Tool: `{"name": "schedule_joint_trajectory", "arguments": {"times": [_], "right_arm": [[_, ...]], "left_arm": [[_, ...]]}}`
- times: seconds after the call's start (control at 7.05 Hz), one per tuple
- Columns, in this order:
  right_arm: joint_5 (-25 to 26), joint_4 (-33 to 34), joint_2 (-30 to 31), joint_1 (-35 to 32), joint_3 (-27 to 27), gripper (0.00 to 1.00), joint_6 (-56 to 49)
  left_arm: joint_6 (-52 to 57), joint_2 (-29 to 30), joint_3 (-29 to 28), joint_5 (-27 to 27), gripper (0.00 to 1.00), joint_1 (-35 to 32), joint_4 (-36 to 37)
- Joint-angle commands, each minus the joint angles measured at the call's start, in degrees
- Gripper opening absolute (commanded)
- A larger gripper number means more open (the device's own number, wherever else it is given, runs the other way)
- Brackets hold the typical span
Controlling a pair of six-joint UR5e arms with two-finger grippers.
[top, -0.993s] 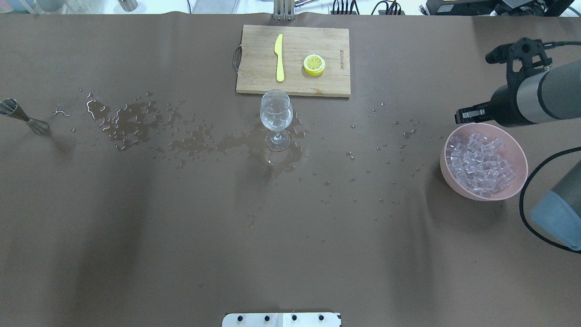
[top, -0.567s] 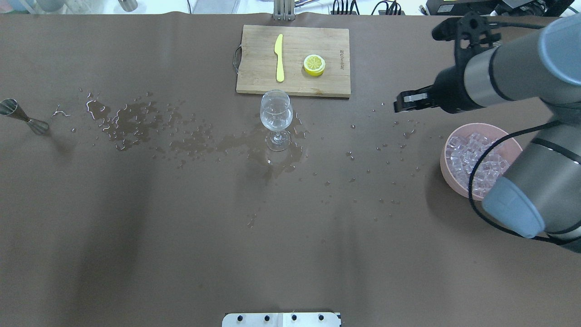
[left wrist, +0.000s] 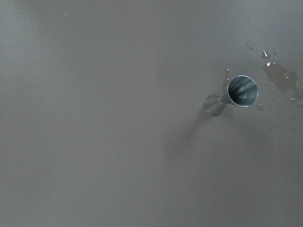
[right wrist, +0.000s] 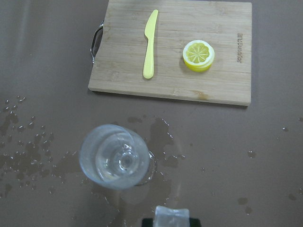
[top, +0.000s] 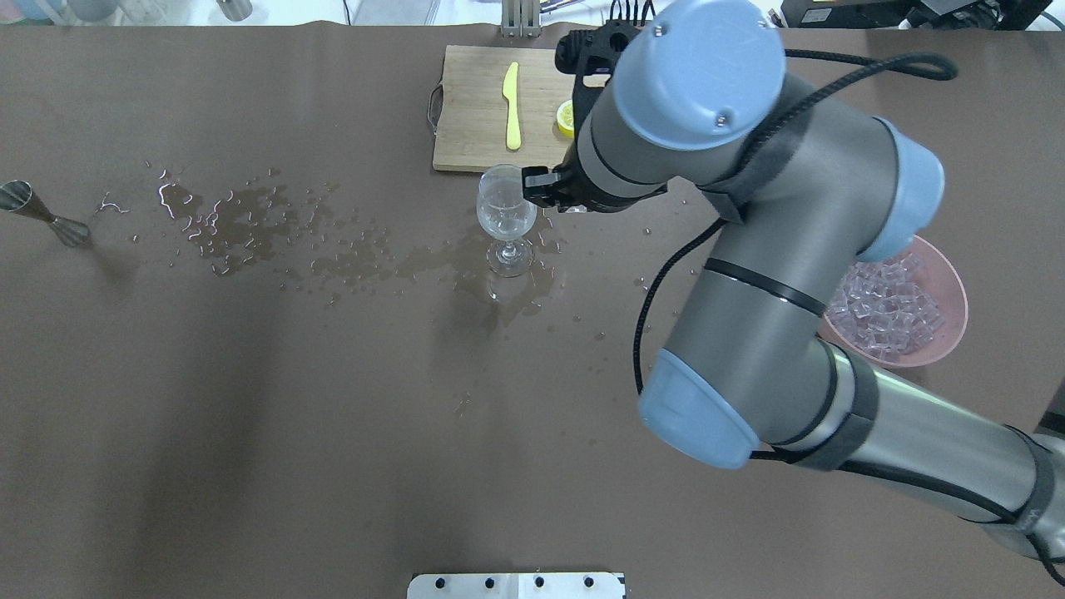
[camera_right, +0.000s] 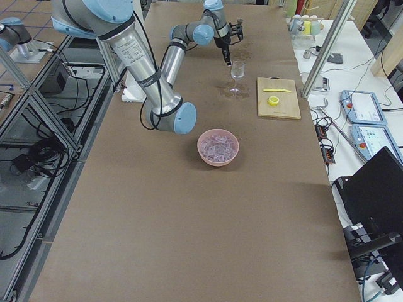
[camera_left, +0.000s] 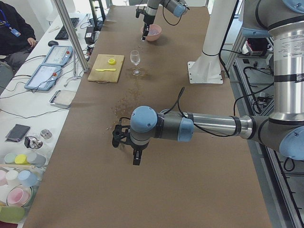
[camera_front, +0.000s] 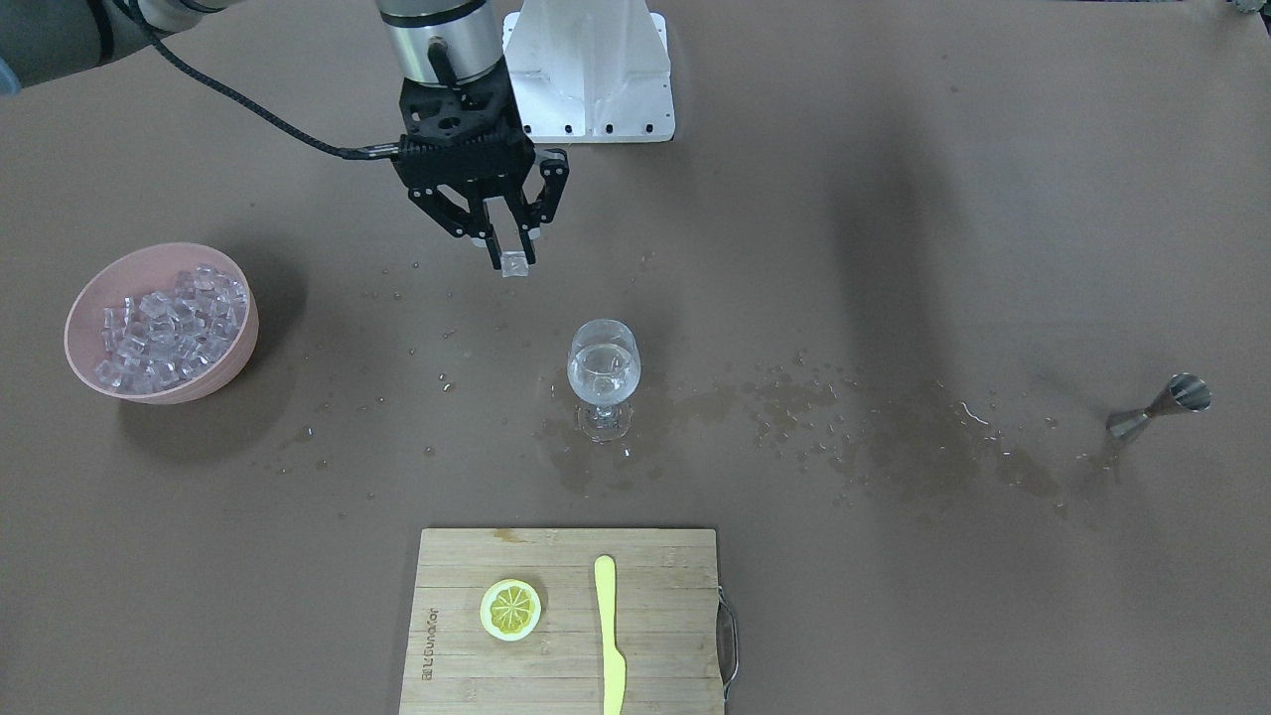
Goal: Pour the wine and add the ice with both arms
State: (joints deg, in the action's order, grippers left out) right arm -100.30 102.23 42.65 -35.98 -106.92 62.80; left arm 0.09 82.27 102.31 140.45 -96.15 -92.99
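So the ice cube [camera_front: 514,265] is now pinched at the tips of the right gripper [camera_front: 507,250], jaws narrowed right down onto it. The big change: a second ago that gripper was back at the rim of the pink bowl [camera_front: 241,338], and it's swung clear across since. You've basically finished the carry.

From the wrist view the wine glass [right wrist: 117,156] sits just ahead of the fingertips and a little to their left. The cube isn't over the rim yet, so I'd say let go now and it lands on the wet table [camera_front: 894,199], not in the drink. It looks like it needs a bit more forward travel first.

The wine [camera_front: 603,383] is already in the glass, a small clear pool in the bottom, with splashes around the foot and trailing off to the side. So the pour looks done and this is the ice half.

The rest of the ice [camera_front: 164,323] is in the bowl, well off to the gripper's side. The cutting board [right wrist: 170,47] is beyond the glass.

The left gripper [camera_left: 135,153] hangs well away above the jigger [left wrist: 234,94]; I can't tell if it's spread or closed.
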Motion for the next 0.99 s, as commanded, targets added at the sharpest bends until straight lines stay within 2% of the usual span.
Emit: {"name": "schedule_joint_trajectory", "arguments": {"times": [0.0, 0.14, 0.71, 0.85], "right_arm": [[1.3, 0.5, -9.6, 0.2, 12.2, 0.0, 1.2], [1.3, 0.4, -11.3, 0.2, 14.5, 0.0, 1.2], [1.3, -0.1, -11.3, 0.6, 16.6, 0.0, 1.1], [1.3, -0.1, -11.4, 0.5, 16.6, 0.04, 1.1]], "left_arm": [[0.0, 0.0, -0.1, 0.0, 0.98, 0.0, 0.0], [0.0, 0.0, -0.1, 0.0, 0.98, 0.1, 0.0], [0.0, 0.0, -0.2, 0.0, 0.98, 0.1, 0.0], [0.0, 0.0, -0.2, 0.0, 0.98, 0.1, 0.0]]}}
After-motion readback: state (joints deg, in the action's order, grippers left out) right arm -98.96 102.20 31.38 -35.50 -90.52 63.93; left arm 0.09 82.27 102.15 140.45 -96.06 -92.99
